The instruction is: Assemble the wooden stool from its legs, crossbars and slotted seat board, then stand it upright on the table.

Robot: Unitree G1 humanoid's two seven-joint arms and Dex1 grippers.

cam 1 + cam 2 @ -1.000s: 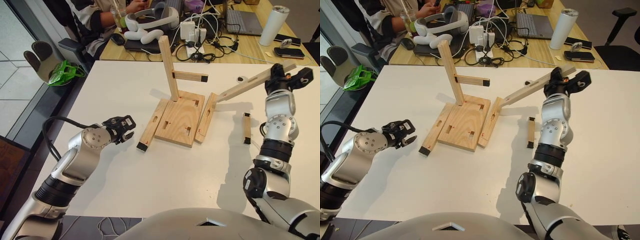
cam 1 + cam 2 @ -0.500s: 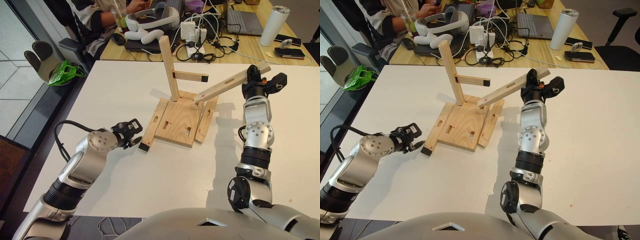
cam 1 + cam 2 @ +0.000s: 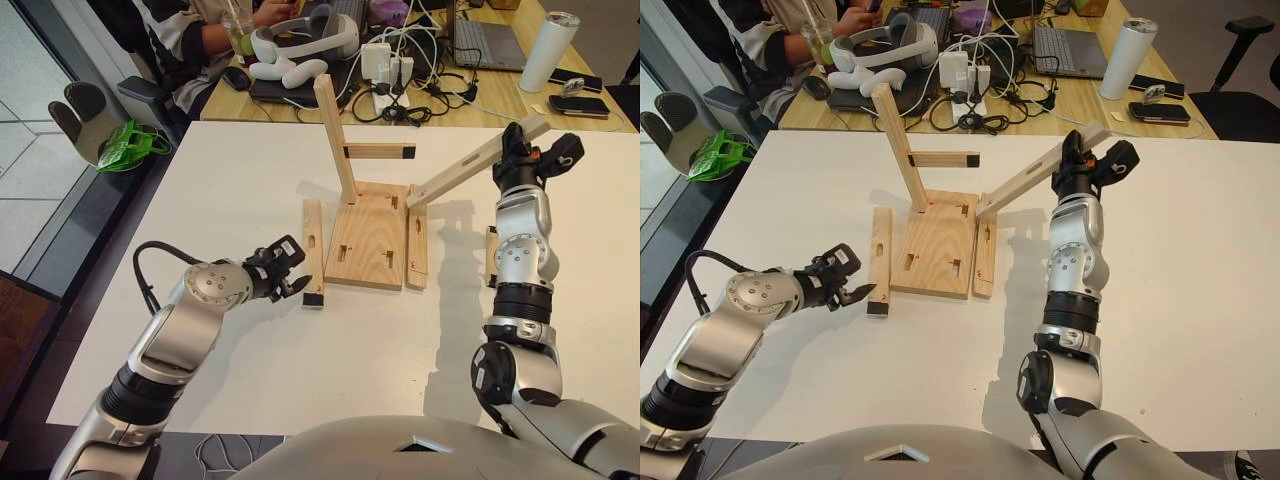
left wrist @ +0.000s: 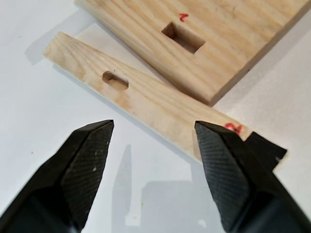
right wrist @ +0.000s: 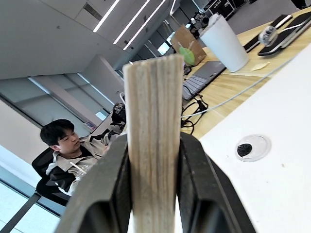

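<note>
Stool pieces first: what have your two claws got?

Your right claw [image 3: 520,148] is clamped on one leg [image 3: 460,168]. It holds that leg at a slant, up off the tabletop [image 3: 240,170], gripping near the high end. Your left claw [image 4: 151,143] holds nothing. Its fingers [image 4: 87,160] are partly open, low over the tabletop.

What lies nearest each claw?

Just ahead of your left claw a loose leg [image 3: 313,245] lies flat, its black-capped end towards the claw. One finger sits right at that end, and I cannot tell whether it touches. The slanted leg's low end comes down by the far right corner of the seat board [image 3: 365,245]. I cannot make out whether they touch there either.

And farther out?

The seat board lies flat in the middle of the tabletop, slots up. The loose leg is just beside its left edge, a little apart. An upright leg [image 3: 335,130] stands at the board's far left corner. A black-tipped crossbar [image 3: 380,152] sticks out sideways from it to the right. A flat leg [image 3: 416,250] lies close along the board's right edge. A short crossbar [image 3: 490,250] lies farther right, partly behind your right arm.
</note>
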